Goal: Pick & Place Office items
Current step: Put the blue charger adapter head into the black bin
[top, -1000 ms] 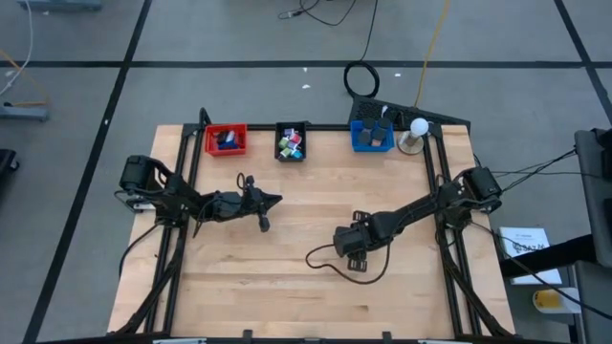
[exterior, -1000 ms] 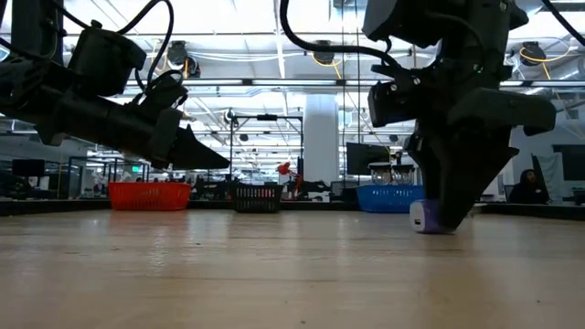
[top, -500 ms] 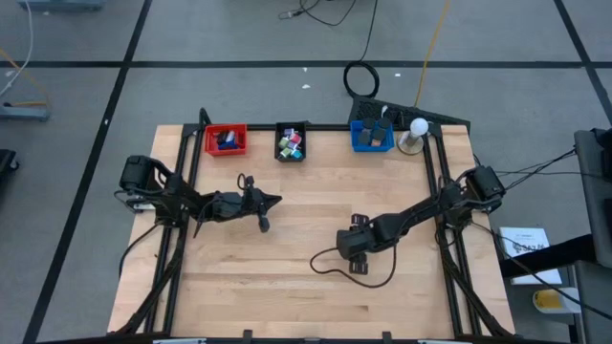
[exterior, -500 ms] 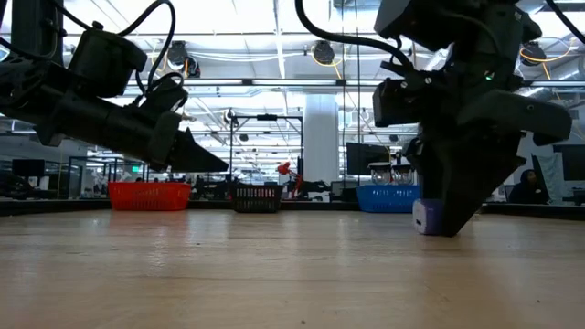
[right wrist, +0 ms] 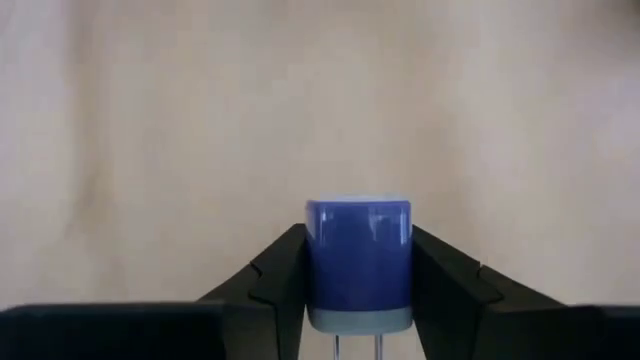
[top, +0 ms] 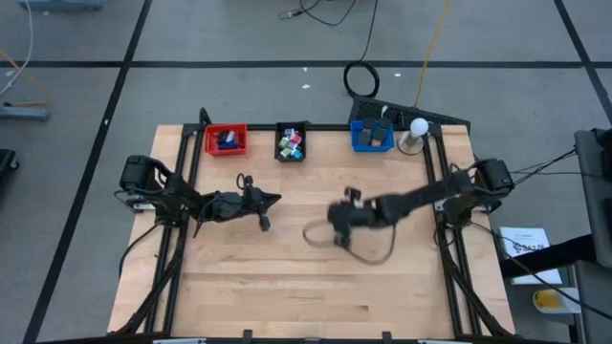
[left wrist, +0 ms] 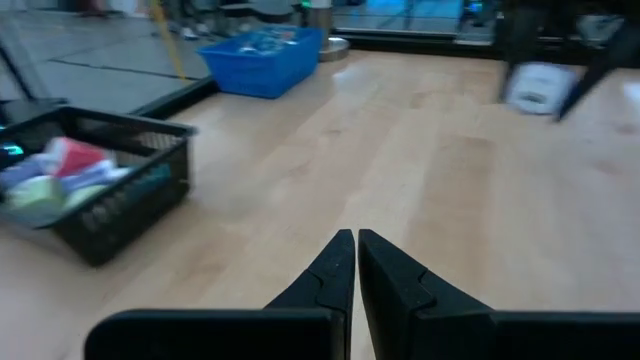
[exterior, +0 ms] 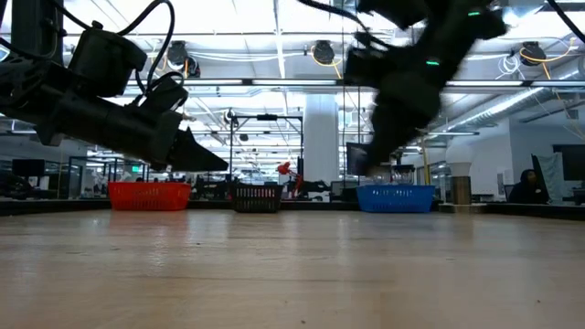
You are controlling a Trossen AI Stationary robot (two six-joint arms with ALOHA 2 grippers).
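Note:
My right gripper [top: 337, 215] hangs above the middle of the table, shut on a small blue-purple block [right wrist: 358, 255] with a pale base and two thin metal prongs. The left wrist view shows this block [left wrist: 538, 86] far off between dark fingers. My left gripper [top: 275, 200] hovers shut over the table's left half, pointing right, touching nothing. Other office items lie in the red tray [top: 226, 139], the black tray [top: 291, 141] and the blue tray [top: 371, 137] at the far edge. My right gripper pinches the blue-purple block by its two opposite side faces [right wrist: 318, 262], one finger [right wrist: 275, 285] on each side. The fingers point down at the table from above. The block is lifted clear of the wood, its prongs showing between the fingers.
A white ball-shaped lamp [top: 417, 127] stands right of the blue tray. A dark cable loop [top: 359, 250] from the right arm hangs over the table's middle. Bare wood [top: 287, 277] fills the near half. Black frame rails run along both table sides.
My right gripper has risen from the table, taking the blue-purple block up with it, and swung toward the far edge and slightly left. The block, which stood on the wood a second ago, is now lifted clear.

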